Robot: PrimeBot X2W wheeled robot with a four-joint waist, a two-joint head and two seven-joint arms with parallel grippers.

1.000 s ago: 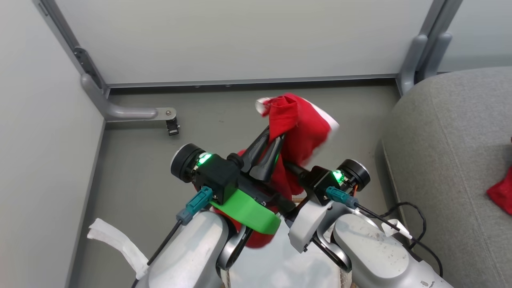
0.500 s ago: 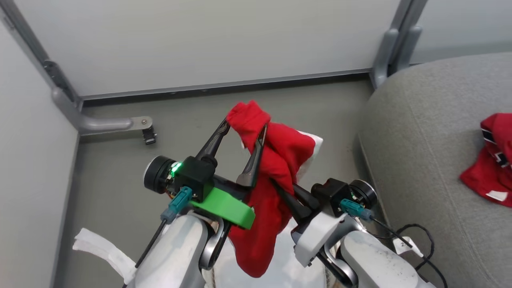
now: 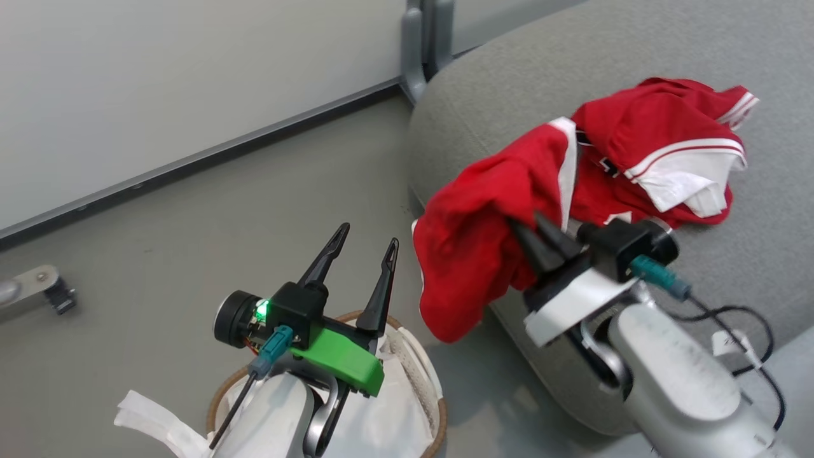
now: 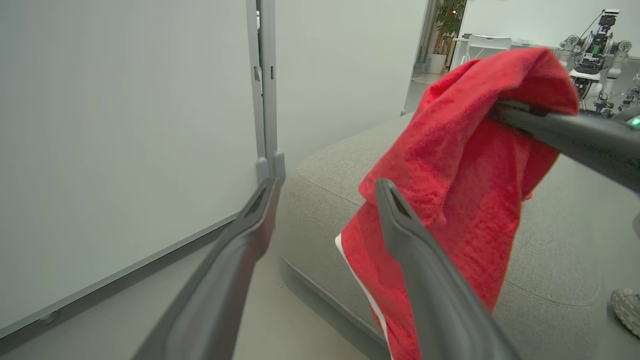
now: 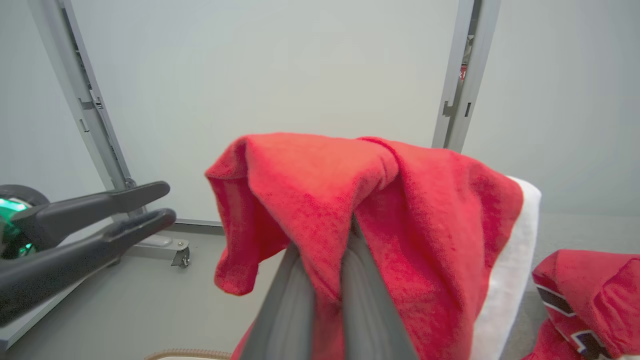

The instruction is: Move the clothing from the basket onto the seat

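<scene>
My right gripper (image 3: 526, 224) is shut on a red garment (image 3: 467, 254) with a white edge stripe. The cloth hangs from the fingers over the front edge of the grey seat (image 3: 509, 89). A second piece of clothing (image 3: 661, 137), red with white striped trim, lies crumpled on the seat just behind. My left gripper (image 3: 369, 234) stands open and holds nothing, above the basket (image 3: 437, 407), which has a brown rim and white liner. In the left wrist view the red garment (image 4: 460, 170) hangs to the right of my open left gripper (image 4: 327, 187). The right gripper (image 5: 348, 235) pinches a fold of the red garment (image 5: 320, 180).
Pale partition panels with a grey post (image 3: 413, 44) stand behind the grey floor. A caster foot (image 3: 51, 289) sits at the far left. A black cable (image 3: 757, 318) loops beside my right forearm. A white cloth strip (image 3: 149, 413) lies left of the basket.
The head camera has swung right towards the seat. My left gripper opened and let go of the red garment. My right gripper shut on it and carried it over the seat's edge.
</scene>
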